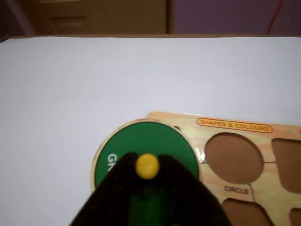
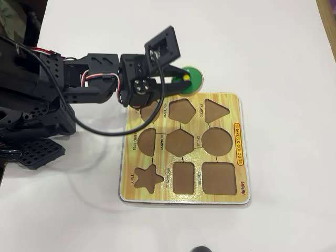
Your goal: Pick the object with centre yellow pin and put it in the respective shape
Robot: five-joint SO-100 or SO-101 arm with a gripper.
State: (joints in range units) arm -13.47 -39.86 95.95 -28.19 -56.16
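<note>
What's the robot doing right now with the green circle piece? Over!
End effector shut on yellow knob of green disc. Disc beside the board's edge, not yet in CIRCLE cut-out. Nothing blocks the cut-out.

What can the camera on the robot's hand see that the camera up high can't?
Only the wrist view shows the white letters "GR" on the green disc, and the gripper closed on the yellow knob from close up. It also shows furniture behind the table.

Only the overhead view shows the whole puzzle board, with its star cut-out, triangle cut-out and the other cut-outs, plus the black arm and its cable.

Both show the disc overlapping the board's edge, the round cut-out labelled CIRCLE and the words "SHAPES & COLOURS".
</note>
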